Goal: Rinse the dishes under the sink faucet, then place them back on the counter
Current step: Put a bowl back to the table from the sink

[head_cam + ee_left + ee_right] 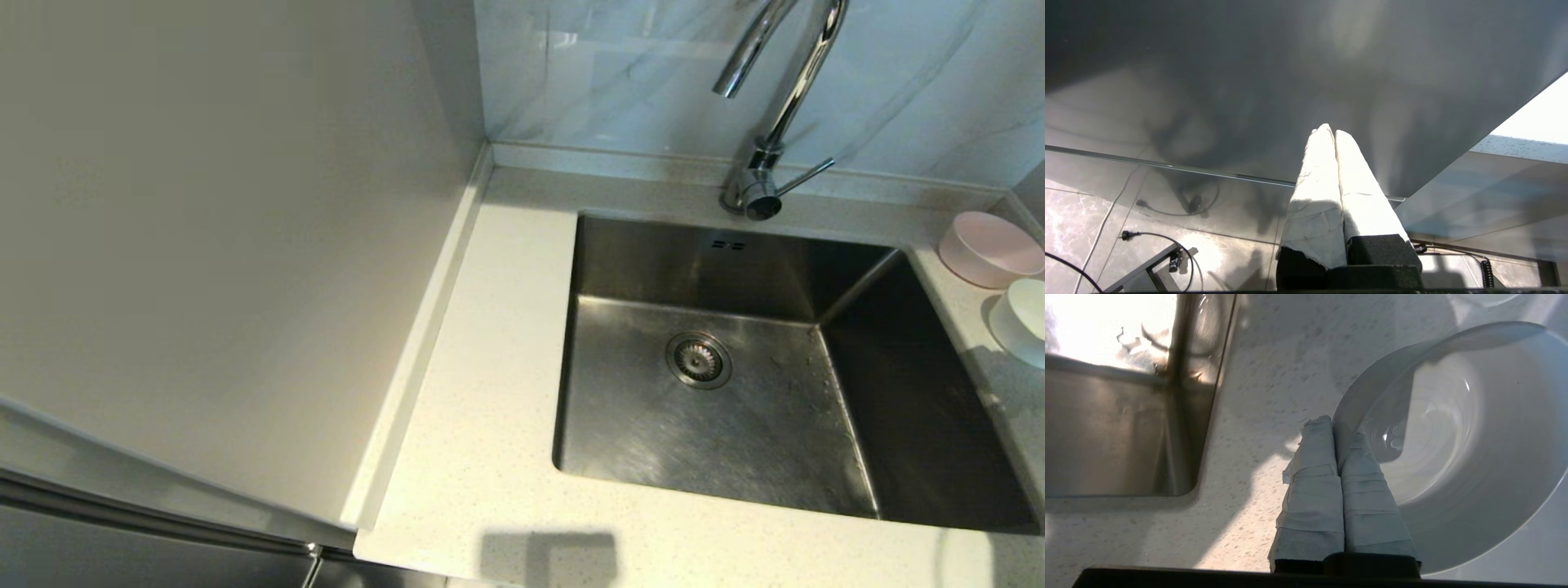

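Sink (759,425): steel basin, drain strainer (699,360) at floor centre, no dishes inside. Faucet (775,114): at back rim, spout over basin. Pink bowl (989,248), white bowl (1024,320): on counter (490,408) right of sink. Right gripper (1333,426): fingers pinched on rim of grey-white bowl (1474,457) beside sink corner. Left gripper (1329,130): fingers pressed together, holding nothing, parked below counter edge beside grey panel (1306,81).
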{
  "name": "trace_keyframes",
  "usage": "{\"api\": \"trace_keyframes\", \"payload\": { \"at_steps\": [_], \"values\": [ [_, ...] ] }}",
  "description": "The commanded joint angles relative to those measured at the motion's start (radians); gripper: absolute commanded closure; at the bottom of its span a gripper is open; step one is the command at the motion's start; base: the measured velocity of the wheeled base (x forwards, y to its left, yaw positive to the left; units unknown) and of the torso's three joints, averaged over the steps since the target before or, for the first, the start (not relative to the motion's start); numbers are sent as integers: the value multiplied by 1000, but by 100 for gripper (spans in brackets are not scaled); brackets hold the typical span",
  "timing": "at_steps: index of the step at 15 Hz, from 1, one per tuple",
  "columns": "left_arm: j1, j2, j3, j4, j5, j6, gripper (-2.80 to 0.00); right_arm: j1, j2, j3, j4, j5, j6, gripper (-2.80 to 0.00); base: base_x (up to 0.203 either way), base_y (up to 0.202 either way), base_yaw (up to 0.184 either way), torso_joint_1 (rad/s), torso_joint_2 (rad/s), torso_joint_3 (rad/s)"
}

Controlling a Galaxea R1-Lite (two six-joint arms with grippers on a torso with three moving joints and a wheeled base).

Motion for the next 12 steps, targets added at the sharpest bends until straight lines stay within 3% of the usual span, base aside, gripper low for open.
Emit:
{"api": "trace_keyframes", "payload": {
  "at_steps": [1,4,5,10,12],
  "values": [
    [0,-3,0,-1,1,0,0,1,7,23,2,-1,-4,0,0,0,0,0,0,0],
    [0,-3,0,-1,0,0,0,1,15,35,0,1,-2,-5,0,0,0,0,0,0],
    [0,-3,0,-1,1,0,0,1,16,33,0,1,1,-280,0,0,0,0,0,0],
    [0,-3,0,-1,1,0,0,1,30,22,-82,4,43,-280,0,0,0,0,0,0],
    [0,-3,0,-1,0,0,0,13,13,4,-154,13,131,-280,0,0,0,0,0,0]
  ]
}}
